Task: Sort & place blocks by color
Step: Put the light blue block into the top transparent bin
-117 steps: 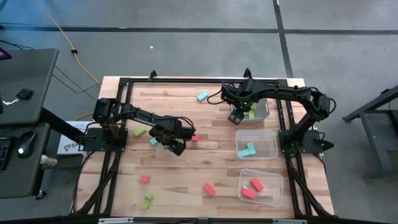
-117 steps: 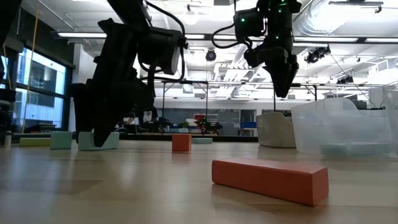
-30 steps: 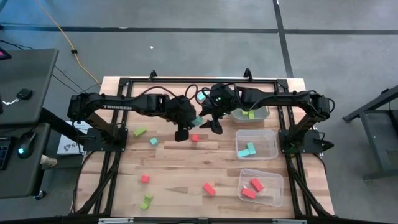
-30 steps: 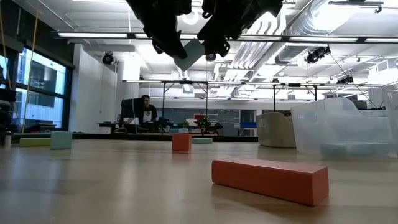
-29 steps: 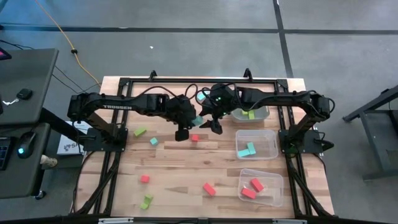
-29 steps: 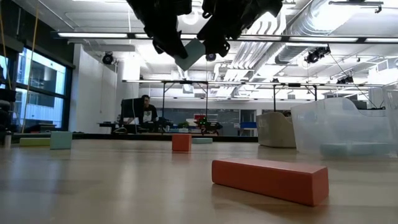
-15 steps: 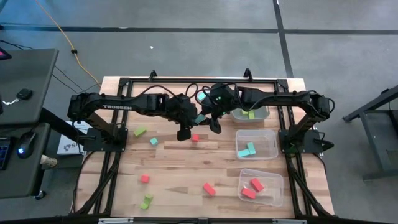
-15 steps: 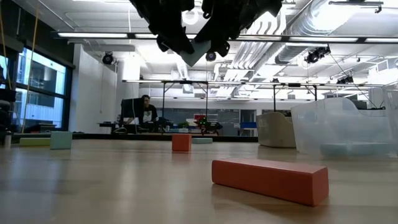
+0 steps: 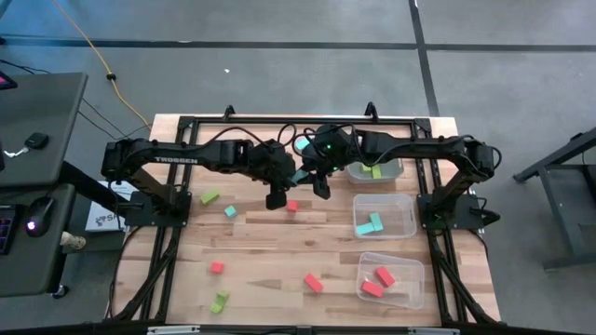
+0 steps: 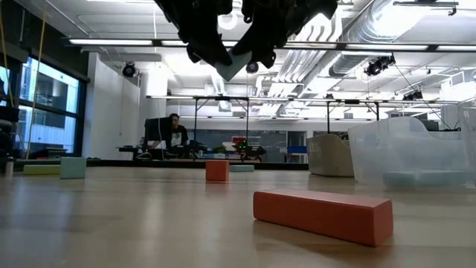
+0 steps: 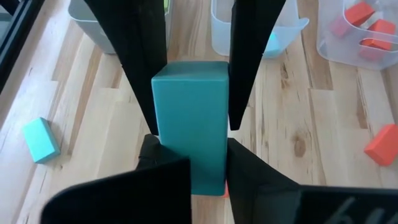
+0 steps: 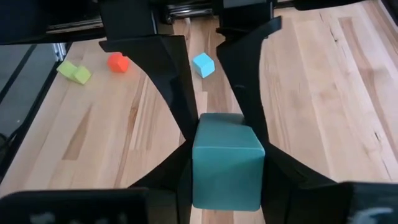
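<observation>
Both grippers meet in mid-air above the table's far centre, at about 12 o'clock from the table's middle, sharing one light blue bar. The left gripper has its fingers clamped on one end of the bar, and the right gripper has its fingers pressed on the bar's two sides at the other end, so both hold it at once, well clear of the wooden table. Below them lies a small red-orange cube. At 3 o'clock stand two clear bins and a grey one: the far grey one with lime green blocks, the middle one with light blue blocks, the near one with red-orange blocks. Loose blocks lie from 9 to 6 o'clock, among them a red-orange bar
</observation>
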Robot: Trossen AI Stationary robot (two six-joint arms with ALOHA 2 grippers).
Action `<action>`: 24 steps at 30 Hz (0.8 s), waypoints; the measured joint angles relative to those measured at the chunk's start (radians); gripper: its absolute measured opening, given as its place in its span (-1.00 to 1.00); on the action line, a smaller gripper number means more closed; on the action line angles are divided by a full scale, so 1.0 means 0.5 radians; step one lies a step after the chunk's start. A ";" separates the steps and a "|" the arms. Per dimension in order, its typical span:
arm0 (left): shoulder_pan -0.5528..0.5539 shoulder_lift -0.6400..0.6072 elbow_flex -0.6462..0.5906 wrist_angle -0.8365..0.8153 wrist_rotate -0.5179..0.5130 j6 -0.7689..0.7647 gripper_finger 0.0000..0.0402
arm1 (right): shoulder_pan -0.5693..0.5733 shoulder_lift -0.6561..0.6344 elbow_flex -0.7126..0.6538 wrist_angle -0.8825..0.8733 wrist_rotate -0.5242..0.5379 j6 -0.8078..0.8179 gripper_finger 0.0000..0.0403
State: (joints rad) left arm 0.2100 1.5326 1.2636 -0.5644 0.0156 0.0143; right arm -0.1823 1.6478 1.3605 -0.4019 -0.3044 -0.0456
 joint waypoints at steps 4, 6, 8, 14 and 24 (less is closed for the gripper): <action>0.000 0.000 0.000 0.001 -0.008 0.001 -0.72 | 0.000 0.000 0.000 -0.009 0.001 0.024 -0.45; 0.000 0.001 0.000 0.005 -0.010 0.000 -0.63 | 0.000 0.000 0.000 -0.029 0.005 0.046 -0.45; 0.000 0.001 0.000 0.024 -0.016 0.000 -0.53 | 0.000 0.000 0.000 -0.106 0.019 0.053 -0.45; 0.000 0.001 0.000 0.007 -0.023 -0.024 -0.32 | 0.000 0.002 -0.001 -0.377 0.042 0.108 -0.45; 0.000 0.001 0.000 -0.114 -0.196 -0.082 -0.27 | 0.008 0.002 -0.001 -1.063 0.114 0.215 -0.45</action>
State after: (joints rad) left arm 0.2100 1.5330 1.2636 -0.6212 -0.0825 -0.0266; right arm -0.1781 1.6485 1.3602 -0.9334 -0.2475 0.0620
